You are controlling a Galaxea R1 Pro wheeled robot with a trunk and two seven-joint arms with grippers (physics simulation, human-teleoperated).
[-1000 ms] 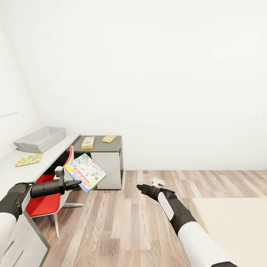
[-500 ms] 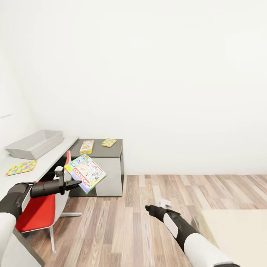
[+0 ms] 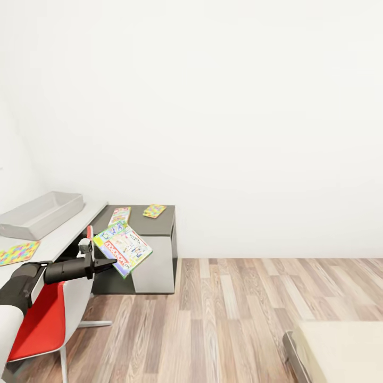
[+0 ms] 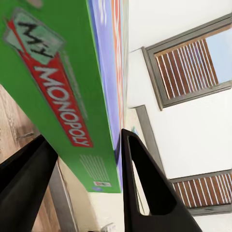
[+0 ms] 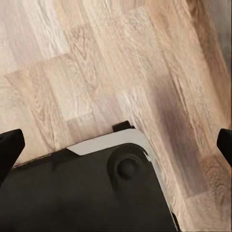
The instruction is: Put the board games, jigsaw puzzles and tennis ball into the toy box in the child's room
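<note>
The left pincer (image 3: 106, 263) is clamped on one edge of the Monopoly box (image 3: 123, 248), which juts up at 1 o'clock from it. I judge it light, stiff, glossy and prone to pivot; gripping nearer mid-edge would steady it. The toy box (image 3: 40, 215) waits at 10 o'clock on the tabletop (image 3: 64, 239). The right pincer (image 5: 116, 140) gapes wide over floor (image 5: 72, 63).

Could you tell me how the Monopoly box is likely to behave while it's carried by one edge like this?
Probably stiff: the Monopoly box juts flat, unsagging, from the left gripper. Being broad, thin and pinched near one edge, it may pivot or slip. Likely light.
</note>
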